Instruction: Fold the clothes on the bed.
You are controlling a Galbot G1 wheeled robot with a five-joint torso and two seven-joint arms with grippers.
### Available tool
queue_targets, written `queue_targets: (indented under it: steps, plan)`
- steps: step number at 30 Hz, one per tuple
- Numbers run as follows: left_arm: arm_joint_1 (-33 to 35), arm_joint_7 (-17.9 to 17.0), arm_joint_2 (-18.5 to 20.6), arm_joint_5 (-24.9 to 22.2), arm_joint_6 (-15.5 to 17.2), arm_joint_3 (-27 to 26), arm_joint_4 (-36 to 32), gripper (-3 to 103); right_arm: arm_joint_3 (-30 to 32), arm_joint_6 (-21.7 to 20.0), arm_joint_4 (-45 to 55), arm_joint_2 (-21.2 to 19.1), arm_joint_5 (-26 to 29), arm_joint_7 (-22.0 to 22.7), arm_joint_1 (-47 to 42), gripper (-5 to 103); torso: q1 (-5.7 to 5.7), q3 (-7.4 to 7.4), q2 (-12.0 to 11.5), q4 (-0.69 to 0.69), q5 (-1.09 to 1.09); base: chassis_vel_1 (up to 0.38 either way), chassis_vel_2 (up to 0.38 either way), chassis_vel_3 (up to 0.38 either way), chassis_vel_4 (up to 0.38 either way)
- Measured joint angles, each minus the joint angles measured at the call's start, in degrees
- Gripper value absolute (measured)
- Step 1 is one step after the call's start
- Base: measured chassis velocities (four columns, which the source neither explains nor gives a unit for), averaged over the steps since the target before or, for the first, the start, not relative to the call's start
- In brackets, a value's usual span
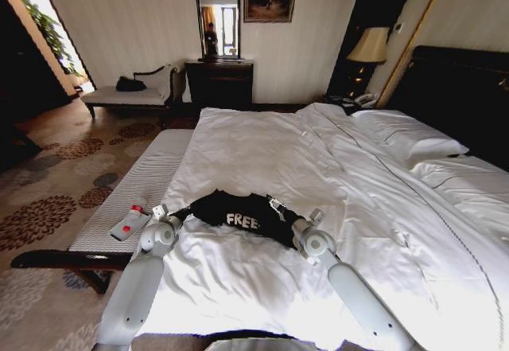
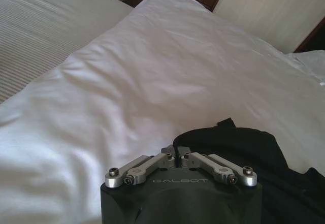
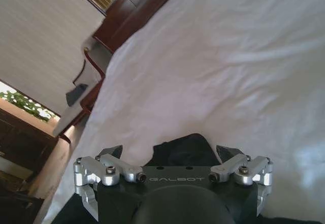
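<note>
While the black short-sleeved T-shirt of soft fabric with white "FREE!" lettering (image 1: 238,214) lies bunched near the foot edge of the large white-sheeted double bed (image 1: 334,176), both arms reach in from the robot's side and meet it at opposite ends. On the head view the left gripper (image 1: 161,212) sits at about nine o'clock of the shirt, and the left wrist view shows its fingers drawn together, pinching a fold of the black cloth (image 2: 233,142). At about two o'clock of the shirt is the right gripper (image 1: 312,217); its fingers (image 3: 112,152) stand wide apart with black fabric (image 3: 183,150) lying between them, not yet clamped.

Judging by this, the step in hand is taking hold of the garment's two sides so it can be spread flat before any fold. Next, the right fingers would need to close on a matching edge of cloth alone, not the white duvet (image 3: 244,56) underneath, and both grips should be level so the shirt opens evenly.
</note>
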Motion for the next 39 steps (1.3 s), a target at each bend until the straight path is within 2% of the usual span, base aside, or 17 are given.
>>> queue_targets:
  steps: [3,8,18,25,30,32,36,38,39]
  plan:
    - [-0.13,-0.15,0.12,-0.01,0.00,0.14,-0.51,1,-0.04,-3.29,-3.81,0.41,1.76,-0.88,2.02,100,0.00,0.00,0.00,0.00,0.01,0.000,0.000,0.000,0.000]
    - [-0.16,-0.31,0.51,-0.22,0.11,0.16,-1.22,1,0.15,-5.12,-7.72,0.78,2.07,-3.49,3.12,100,0.00,0.00,0.00,-0.01,0.00,0.000,0.000,0.000,0.000]
    - [0.29,-0.42,0.69,-0.28,0.25,0.00,-1.56,1,-0.23,-4.13,-6.94,3.84,4.39,-6.99,4.04,100,0.00,-0.01,0.00,0.00,0.00,0.000,0.000,0.000,0.000]
    - [0.62,-0.46,1.01,-0.29,0.29,-0.27,-1.74,1,-0.37,-3.24,-5.61,4.12,4.69,-7.98,4.32,100,0.00,0.00,0.00,-0.02,0.00,0.000,0.000,0.000,0.000]
    - [0.69,-0.46,0.99,-0.30,0.30,-0.36,-1.74,1,-0.18,-2.31,-5.01,3.83,3.75,-8.97,3.66,100,0.00,0.00,0.00,-0.01,0.00,0.000,0.000,0.000,0.000]
    - [0.58,-0.49,0.80,-0.28,0.31,-0.25,-1.67,1,-0.15,-1.00,-6.76,3.76,1.65,-9.93,3.89,100,0.00,-0.01,0.00,-0.02,0.00,0.000,0.000,0.000,0.000]
    - [0.48,-0.51,0.71,-0.27,0.32,-0.09,-1.65,1,-0.07,-0.83,-9.14,3.90,0.43,-9.28,4.68,100,0.00,-0.01,0.00,-0.01,0.01,0.000,0.000,0.000,0.000]
    - [0.36,-0.51,0.87,-0.27,0.34,-0.04,-1.65,1,0.23,-2.56,-12.26,3.96,-0.20,-6.43,5.48,100,0.00,0.00,0.00,-0.01,0.01,0.000,0.000,0.000,0.000]
    - [0.36,-0.51,0.87,-0.27,0.34,-0.04,-1.65,1,0.23,-2.56,-12.26,3.96,-0.20,-6.43,5.48,100,0.00,0.00,0.00,-0.01,0.01,0.000,0.000,0.000,0.000]
